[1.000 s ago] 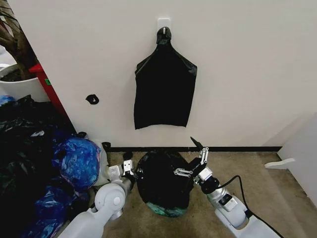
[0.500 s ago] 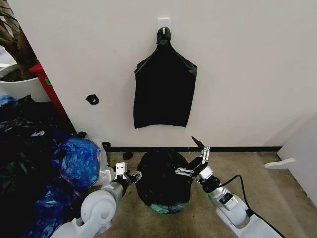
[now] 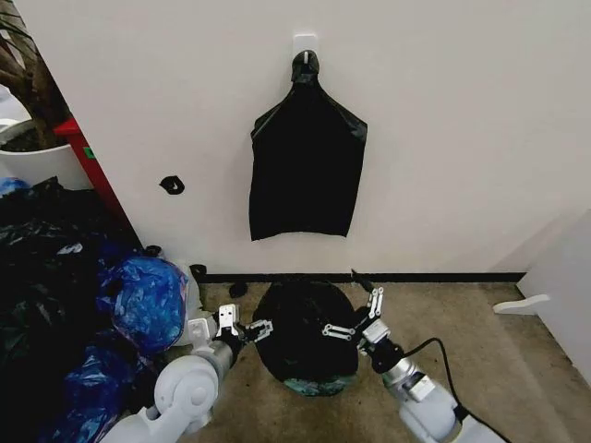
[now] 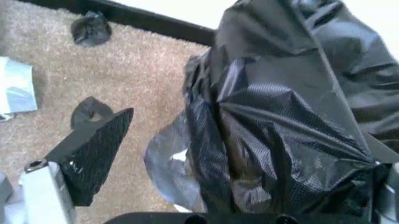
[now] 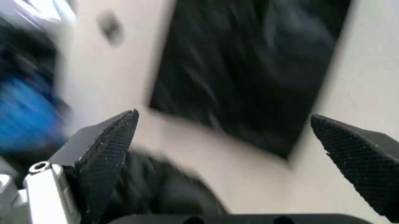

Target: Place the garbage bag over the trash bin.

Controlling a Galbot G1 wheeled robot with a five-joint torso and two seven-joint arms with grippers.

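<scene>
The garbage bag [image 3: 303, 330], glossy black and crinkled, is draped over the trash bin on the carpet below the wall. Of the bin I see a greenish base [image 3: 314, 386] in the head view and a pale patch of wall [image 4: 167, 161] under the bag's edge in the left wrist view. My left gripper [image 3: 242, 328] is open at the bag's left side, with one finger [image 4: 93, 149] over the carpet and the bag [image 4: 281, 140] bulging against the gap. On the bag's right side my right gripper [image 3: 355, 316] is open, its fingers [image 5: 100, 158] spread wide with nothing between them.
A flat black bag bundle [image 3: 305, 171] hangs from a wall hook above the bin. Heaped blue and black bags [image 3: 138, 300] crowd the left, with a white plant pot [image 3: 37, 161] behind them. Small black scraps [image 3: 237, 289] lie by the baseboard. Bare carpet lies to the right.
The right gripper has sunk lower and the left one has risen a little beside the bag. The right one came down from the bag's upper edge, the left arm drew back towards me, and the bag sits much as before.
</scene>
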